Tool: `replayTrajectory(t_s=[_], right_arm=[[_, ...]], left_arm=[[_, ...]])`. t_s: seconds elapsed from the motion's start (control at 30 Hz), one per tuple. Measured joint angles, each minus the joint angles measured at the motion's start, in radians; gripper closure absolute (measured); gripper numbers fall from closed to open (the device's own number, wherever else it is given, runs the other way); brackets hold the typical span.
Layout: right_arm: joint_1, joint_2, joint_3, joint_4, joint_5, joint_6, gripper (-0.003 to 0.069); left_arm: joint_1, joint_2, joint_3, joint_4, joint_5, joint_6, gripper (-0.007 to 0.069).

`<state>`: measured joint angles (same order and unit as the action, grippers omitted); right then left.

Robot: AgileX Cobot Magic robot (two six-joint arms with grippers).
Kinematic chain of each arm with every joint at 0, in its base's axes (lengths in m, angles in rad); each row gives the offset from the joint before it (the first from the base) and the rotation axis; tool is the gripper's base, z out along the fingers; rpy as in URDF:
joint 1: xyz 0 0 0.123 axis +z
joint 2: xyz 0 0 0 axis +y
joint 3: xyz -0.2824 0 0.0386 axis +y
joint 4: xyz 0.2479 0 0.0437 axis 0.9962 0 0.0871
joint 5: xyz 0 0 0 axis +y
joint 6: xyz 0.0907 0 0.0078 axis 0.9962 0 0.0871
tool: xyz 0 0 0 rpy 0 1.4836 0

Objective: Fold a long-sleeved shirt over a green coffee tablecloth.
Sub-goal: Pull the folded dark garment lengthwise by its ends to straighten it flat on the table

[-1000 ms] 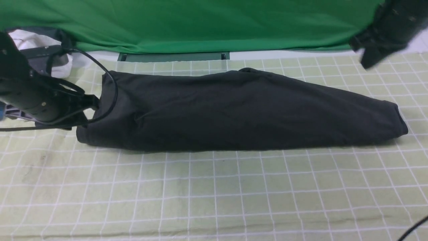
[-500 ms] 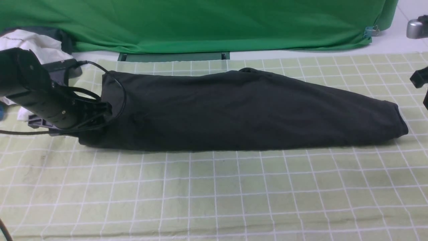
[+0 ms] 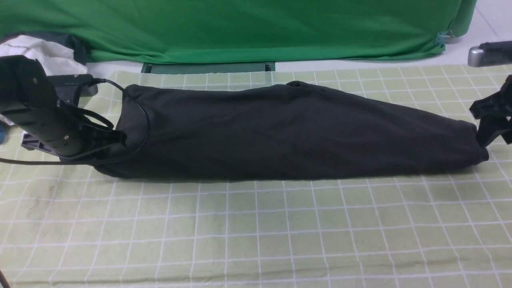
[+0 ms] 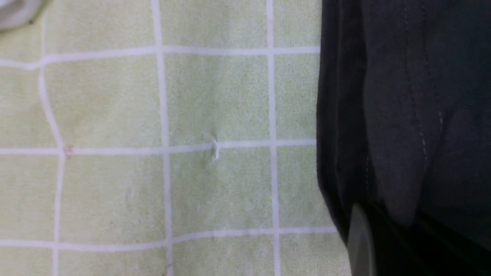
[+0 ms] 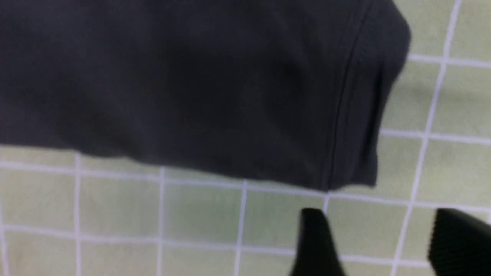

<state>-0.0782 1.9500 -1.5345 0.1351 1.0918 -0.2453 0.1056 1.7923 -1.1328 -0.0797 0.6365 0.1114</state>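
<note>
The long-sleeved shirt (image 3: 288, 132) lies as a long black band across the green coffee tablecloth (image 3: 256, 224), its print hidden. My left gripper (image 3: 117, 140) is at the band's left end and looks shut on the hem; in the left wrist view one pale finger (image 4: 358, 241) presses against the dark fabric (image 4: 402, 115). The right gripper (image 3: 491, 122) hangs open just off the band's narrow right end. In the right wrist view its two black fingers (image 5: 314, 241) stand wide apart over bare cloth, a little short of the shirt's hem (image 5: 356, 115).
A plain deep-green fabric (image 3: 240, 28) hangs along the back. A white garment (image 3: 36, 50) sits at the back left behind my left arm. A grey metal part (image 3: 486, 55) shows at the right edge. A black cable (image 3: 140, 108) loops over the shirt's left end.
The right gripper came down from the upper right to the shirt's right end. The left gripper came down a little and closed at the left end.
</note>
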Motion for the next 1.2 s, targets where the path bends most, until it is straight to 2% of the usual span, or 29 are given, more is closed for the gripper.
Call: replayTrajectory(t_s=[0.03,0.13,0.2,0.27,0.33,0.37,0.43,0.47,0.67,0.9,1.0,1.2], right_arm=[[0.000,0.018,0.000,0.000,-0.013,0.001,0.0197],[0.000,0.070,0.000,0.001,-0.058,0.001,0.0176],[0.000,0.094,0.000,0.008,-0.083,0.001,0.0190],[0.000,0.112,-0.001,0.027,-0.094,-0.007,0.0237],[0.000,0.133,-0.005,0.059,-0.090,-0.043,0.0381],[0.000,0.139,-0.007,0.072,-0.083,-0.064,0.0490],[0.000,0.139,-0.011,0.084,-0.067,-0.085,0.0599],[0.000,0.136,-0.012,0.085,-0.058,-0.089,0.0616],[0.000,0.057,-0.003,0.083,0.046,-0.100,0.0630],[0.000,-0.101,0.175,0.054,0.005,-0.100,0.0630],[0.000,-0.184,0.293,0.008,-0.083,-0.101,0.0630],[0.000,-0.218,0.319,0.003,-0.128,-0.101,0.0630]], left_arm=[[0.000,-0.001,0.000,0.001,0.002,0.000,0.0612],[0.000,-0.002,0.000,0.001,0.007,0.000,0.0612],[0.000,-0.002,0.000,0.001,0.010,-0.001,0.0612],[0.000,-0.002,0.000,0.001,0.015,-0.007,0.0612],[0.000,-0.003,0.000,0.001,0.029,-0.010,0.0612],[0.000,-0.003,0.000,0.001,0.042,-0.010,0.0612],[0.000,-0.004,0.000,0.001,0.070,-0.012,0.0612],[0.000,-0.007,0.000,0.005,0.083,-0.015,0.0612],[0.000,-0.106,0.001,0.080,0.161,-0.074,0.0612],[0.002,-0.233,0.115,0.144,0.184,-0.139,0.0612],[0.002,-0.287,0.189,0.140,0.138,-0.150,0.0612],[0.002,-0.284,0.168,0.055,0.014,-0.132,0.0604]])
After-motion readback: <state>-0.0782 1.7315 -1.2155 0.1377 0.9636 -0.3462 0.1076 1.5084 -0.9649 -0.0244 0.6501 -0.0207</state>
